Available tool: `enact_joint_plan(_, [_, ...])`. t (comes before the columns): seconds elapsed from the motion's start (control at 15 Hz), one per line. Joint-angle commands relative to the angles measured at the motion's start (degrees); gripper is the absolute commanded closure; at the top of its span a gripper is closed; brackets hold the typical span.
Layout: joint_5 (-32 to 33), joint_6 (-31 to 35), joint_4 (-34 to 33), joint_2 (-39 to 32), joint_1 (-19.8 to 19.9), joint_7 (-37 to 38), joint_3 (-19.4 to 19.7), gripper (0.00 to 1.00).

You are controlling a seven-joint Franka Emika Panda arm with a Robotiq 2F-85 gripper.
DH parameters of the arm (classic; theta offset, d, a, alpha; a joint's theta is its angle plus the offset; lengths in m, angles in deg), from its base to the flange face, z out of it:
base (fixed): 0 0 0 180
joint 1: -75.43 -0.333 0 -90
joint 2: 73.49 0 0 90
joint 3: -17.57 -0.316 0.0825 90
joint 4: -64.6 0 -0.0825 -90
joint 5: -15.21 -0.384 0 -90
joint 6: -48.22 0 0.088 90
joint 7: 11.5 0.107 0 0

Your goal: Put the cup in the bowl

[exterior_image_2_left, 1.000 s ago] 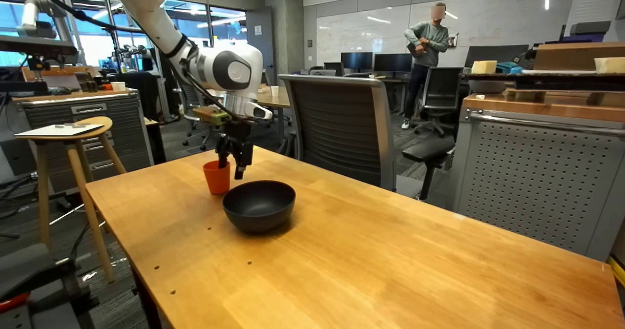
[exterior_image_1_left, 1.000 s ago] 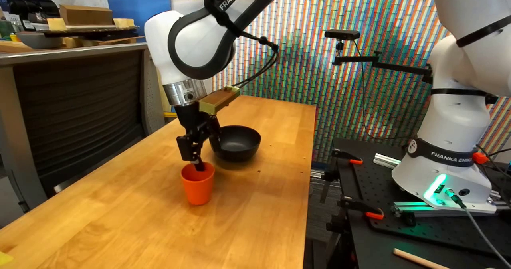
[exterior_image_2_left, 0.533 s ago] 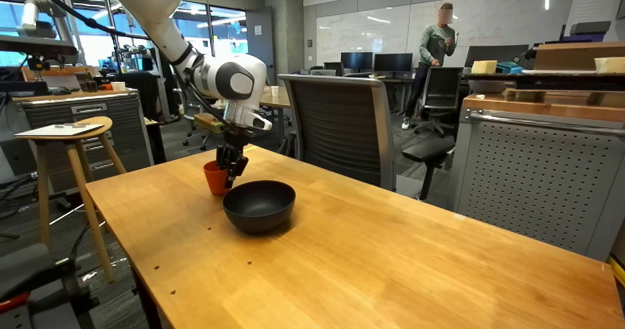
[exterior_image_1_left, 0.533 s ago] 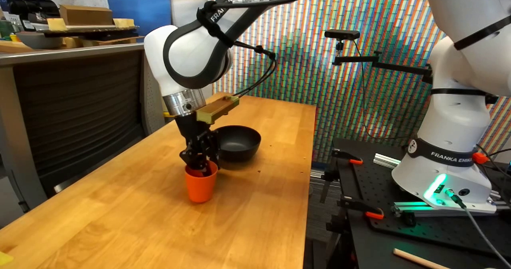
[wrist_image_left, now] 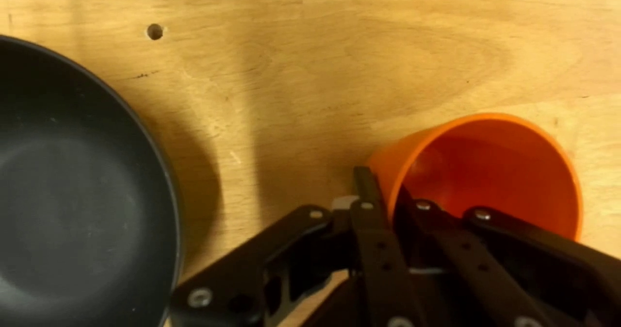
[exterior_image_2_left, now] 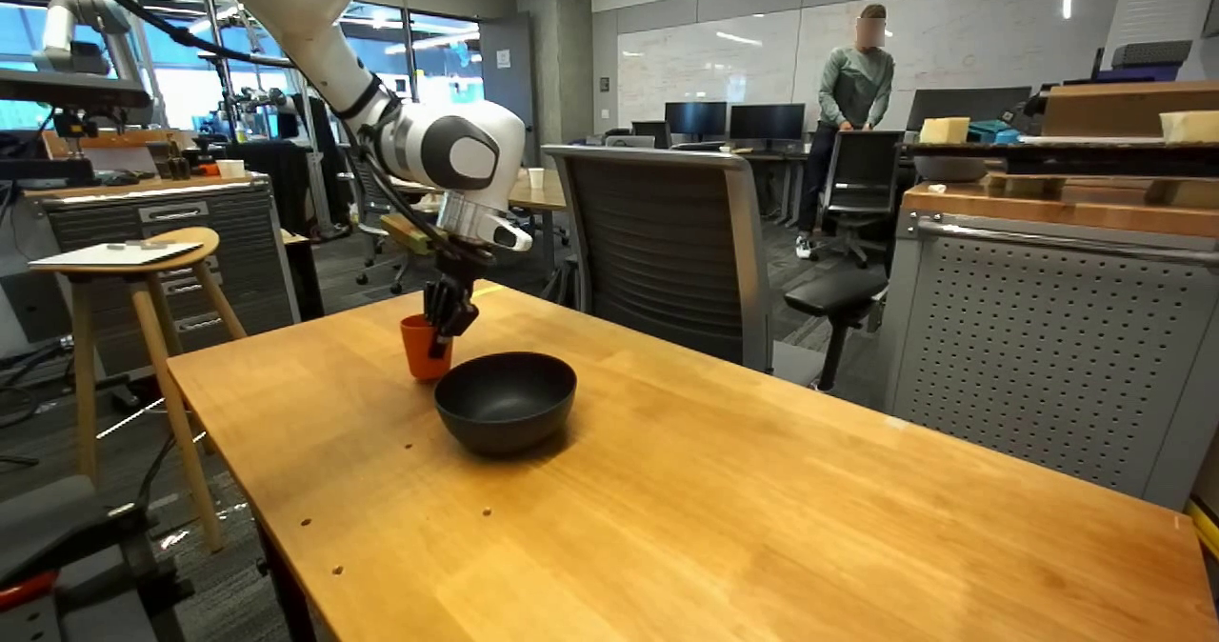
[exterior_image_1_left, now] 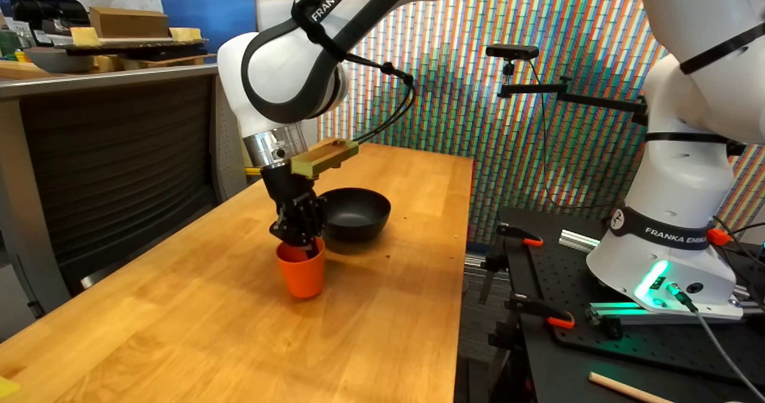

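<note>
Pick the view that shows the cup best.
The wrist view: the cup is largest there, seen into, with the pincer clamped on its wall. Both exterior views show mainly the cup's outside, smaller, the pincer hiding part of the rim.

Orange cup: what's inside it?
One finger of the gripper is inside the orange cup, the other finger outside, with the cup's wall between them. Otherwise the wrist view shows only bare orange interior; the part behind the gripper is covered.
</note>
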Motion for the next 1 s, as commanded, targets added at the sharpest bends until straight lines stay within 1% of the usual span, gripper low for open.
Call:
enact_joint_plan(0.0, [-0.73,-1.14,3.79,6.33,0.77,0.73,1.74,0.98])
enact_joint_plan(0.27, [0.73,3.16,11.35,16.46,1.47,6.32,6.47,0.98])
enact_joint_plan(0.47, [1.82,4.59,17.83,24.47,3.24,10.54,9.86,0.98])
enact_joint_plan(0.6, [2.89,5.46,21.59,28.1,4.46,14.33,11.51,0.98])
enact_joint_plan(0.8, [2.48,5.93,26.02,29.94,6.8,16.76,12.35,0.98])
enact_joint_plan(0.93, [1.62,6.97,27.71,28.82,7.99,16.41,12.11,0.98])
